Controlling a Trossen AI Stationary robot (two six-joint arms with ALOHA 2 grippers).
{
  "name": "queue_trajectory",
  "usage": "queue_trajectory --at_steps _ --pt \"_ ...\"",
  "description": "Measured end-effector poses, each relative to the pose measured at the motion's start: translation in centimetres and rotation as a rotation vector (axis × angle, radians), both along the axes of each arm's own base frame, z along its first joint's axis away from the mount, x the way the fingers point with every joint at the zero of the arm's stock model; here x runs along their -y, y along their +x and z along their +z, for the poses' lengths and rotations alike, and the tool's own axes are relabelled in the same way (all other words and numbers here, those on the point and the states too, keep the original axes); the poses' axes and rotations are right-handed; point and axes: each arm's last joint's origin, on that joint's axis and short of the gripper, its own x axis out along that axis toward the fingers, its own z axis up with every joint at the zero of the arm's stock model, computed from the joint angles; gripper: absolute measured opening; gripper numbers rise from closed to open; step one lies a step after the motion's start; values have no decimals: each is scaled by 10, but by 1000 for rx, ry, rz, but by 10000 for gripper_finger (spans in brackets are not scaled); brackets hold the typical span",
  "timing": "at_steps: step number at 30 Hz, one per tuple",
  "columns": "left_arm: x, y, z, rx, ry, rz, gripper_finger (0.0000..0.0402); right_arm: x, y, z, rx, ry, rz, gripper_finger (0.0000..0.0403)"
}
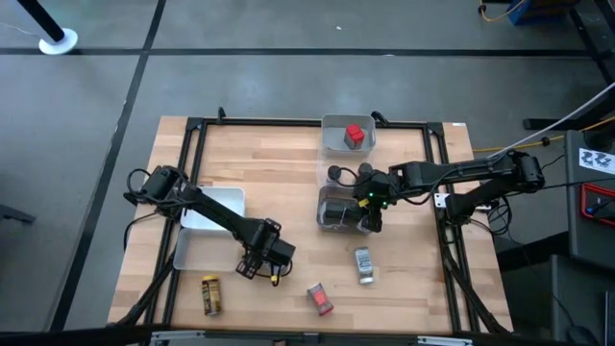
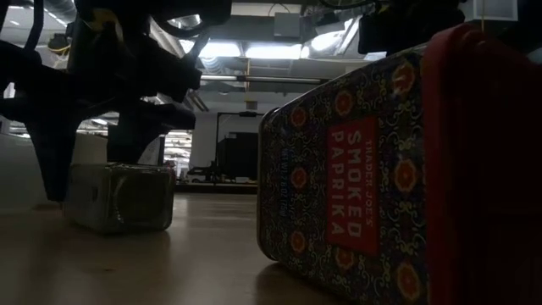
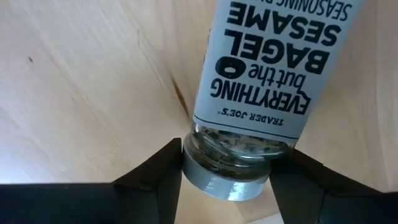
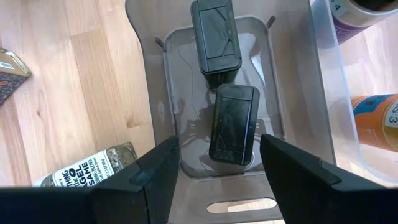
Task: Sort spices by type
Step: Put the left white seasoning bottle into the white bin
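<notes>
Sesame jar point(image 3: 261, 93) lid between closed left jaws point(image 3: 227, 177); right jaws point(image 4: 214, 162) open above tins point(image 4: 233, 121).

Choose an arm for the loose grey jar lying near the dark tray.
Right. The right gripper hangs open and empty over the dark tray, with the grey jar close beside it; the left gripper is shut on another bagel seasoning jar.

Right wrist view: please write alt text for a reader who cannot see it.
The open right gripper hovers over a clear tray holding two dark tins end to end. A bagel seasoning jar lies on the wooden table beside the tray.
</notes>
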Motion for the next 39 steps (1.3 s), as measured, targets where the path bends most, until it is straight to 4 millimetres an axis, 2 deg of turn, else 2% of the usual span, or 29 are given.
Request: queue_trajectory --at_steps 10,23,28,36,39 --pt "-1 -1 3 -12 6 45 185 0 0 0 0 0 0 225" --pt "-2 0 42 -98 107 47 186 0 0 0 3 0 0 225" --pt "-3 1 52 -110 125 38 185 0 0 0 3 0 0 225" --pt "-12 -7 80 -205 292 13 186 0 0 0 3 0 0 225" --pt "-17 -4 91 -167 313 32 186 0 0 0 4 0 0 225"
